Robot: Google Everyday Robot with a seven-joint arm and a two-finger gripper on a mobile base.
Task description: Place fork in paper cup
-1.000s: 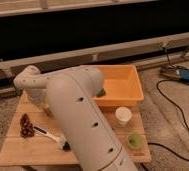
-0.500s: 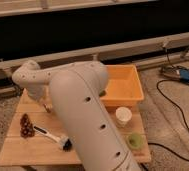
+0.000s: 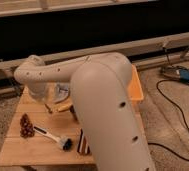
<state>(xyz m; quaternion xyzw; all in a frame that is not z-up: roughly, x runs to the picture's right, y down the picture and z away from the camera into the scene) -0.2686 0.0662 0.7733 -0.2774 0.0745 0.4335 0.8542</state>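
The tool (image 3: 48,101) hangs under the wrist over the worktop's (image 3: 17,151) far left part. It is closed. A thin dark sliver (image 3: 49,108) shows at its tip, but I cannot tell whether that is the fork or part of the tool, so the fork's place is unsure.

At the tool's seven o'clock stands a pine cone (image 3: 25,125). At five o'clock lies the white-handled brush (image 3: 50,135), untouched.

The main change is in the arm (image 3: 105,105). Its thick link has swung up and across, and now covers the worktop's whole right side. The paper cup, in plain sight at the tool's three to four o'clock half a second ago, is hidden behind it, as is most of the orange bin (image 3: 137,88).

My judgement is that the tool has started carrying toward the cup. The drop into the cup is not yet done, and the tool has most of the worktop to cross first.
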